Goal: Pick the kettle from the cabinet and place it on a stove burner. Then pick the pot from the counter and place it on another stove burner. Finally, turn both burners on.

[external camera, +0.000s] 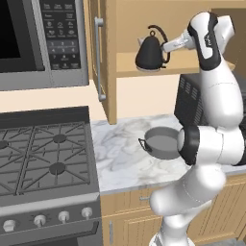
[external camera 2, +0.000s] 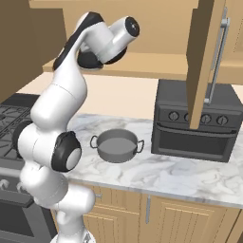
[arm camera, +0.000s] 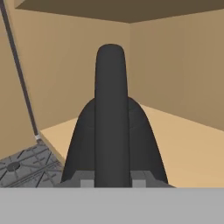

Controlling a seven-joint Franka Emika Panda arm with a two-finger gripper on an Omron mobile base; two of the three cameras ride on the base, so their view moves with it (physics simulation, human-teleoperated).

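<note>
Kettle [external camera: 149,52]: upright on the cabinet [external camera: 144,66] shelf, its arched handle rising straight ahead of the hand [external camera: 166,47]
Hand: reached into the cabinet, fingers [arm camera: 87,179] either side of the kettle handle, closed around it
Pot [external camera: 162,142]: on the marble surface [external camera: 120,149], well below the hand
Burners [external camera: 57,168]: lower still, off to the hand's left, bare grates

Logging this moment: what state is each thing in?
Glossy black cone-shaped kettle: upright on the cabinet shelf, handle between the claw's fingers.
Claw: closed on the kettle's handle.
Light-wood cabinet door: open.
Shallow grey metal pot: upright on the counter, empty.
</note>
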